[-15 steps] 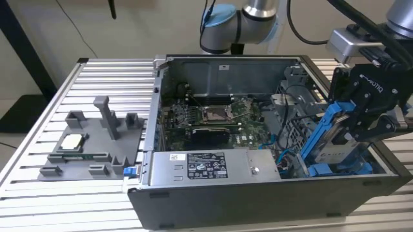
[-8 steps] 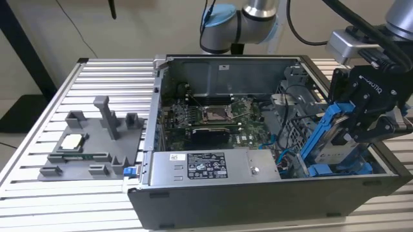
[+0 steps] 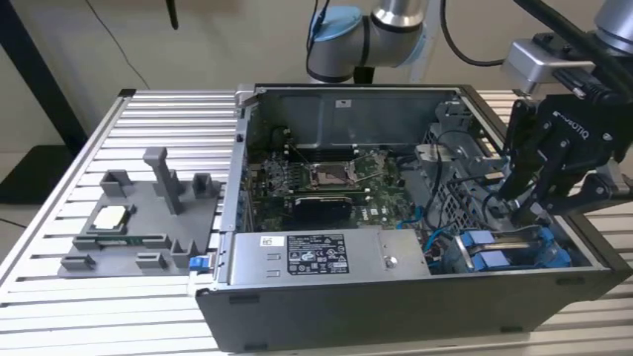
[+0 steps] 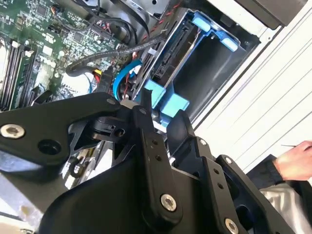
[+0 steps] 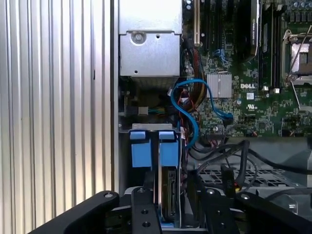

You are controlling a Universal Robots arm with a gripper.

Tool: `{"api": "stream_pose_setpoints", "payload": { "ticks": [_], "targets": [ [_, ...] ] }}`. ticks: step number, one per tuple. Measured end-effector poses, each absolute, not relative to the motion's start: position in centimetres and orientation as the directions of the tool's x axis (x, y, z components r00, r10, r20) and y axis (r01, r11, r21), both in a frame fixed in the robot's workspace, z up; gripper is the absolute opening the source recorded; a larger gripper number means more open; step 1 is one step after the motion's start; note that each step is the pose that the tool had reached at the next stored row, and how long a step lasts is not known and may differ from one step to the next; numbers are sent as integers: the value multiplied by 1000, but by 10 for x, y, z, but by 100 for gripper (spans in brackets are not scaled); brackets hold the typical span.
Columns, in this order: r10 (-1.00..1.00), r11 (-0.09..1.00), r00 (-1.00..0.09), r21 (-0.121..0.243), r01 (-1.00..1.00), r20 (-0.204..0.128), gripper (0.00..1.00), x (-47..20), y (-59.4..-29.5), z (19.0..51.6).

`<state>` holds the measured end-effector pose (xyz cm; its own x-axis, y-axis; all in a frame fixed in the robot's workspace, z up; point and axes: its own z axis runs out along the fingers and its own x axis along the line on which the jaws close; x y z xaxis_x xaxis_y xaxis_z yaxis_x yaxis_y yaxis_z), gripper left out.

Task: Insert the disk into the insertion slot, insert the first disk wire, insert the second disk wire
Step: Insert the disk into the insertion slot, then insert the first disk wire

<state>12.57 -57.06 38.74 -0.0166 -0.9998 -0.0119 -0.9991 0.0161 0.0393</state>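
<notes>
Silver-grey metal seen edge-on and capped by a bright blue carrier handle, the disk (image 5: 168, 200) stands on edge in the insertion slot (image 4: 214, 73) at a corner of the open computer case (image 3: 396, 319), just beside a second blue-handled carrier (image 5: 139, 148). The gripper (image 5: 169, 181) is part open above the drive cage, clear of the disk.

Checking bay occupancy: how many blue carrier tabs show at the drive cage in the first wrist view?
2 blue tabs, side by side: one nearer the table, one nearer the motherboard. More may be hidden.
</notes>
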Motion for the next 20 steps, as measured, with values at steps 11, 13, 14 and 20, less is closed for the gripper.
{"api": "stream_pose_setpoints", "payload": {
  "ticks": [11,13,14,20],
  "targets": [
    [-1000,16,-17,39,-999,-12,40,120,-556,395],
    [-1000,16,-17,39,-999,-13,40,120,-553,395],
    [-1000,16,-17,39,-999,-15,40,120,-552,395],
    [-999,15,-17,40,-999,-28,40,120,-548,396]
  ]
}}
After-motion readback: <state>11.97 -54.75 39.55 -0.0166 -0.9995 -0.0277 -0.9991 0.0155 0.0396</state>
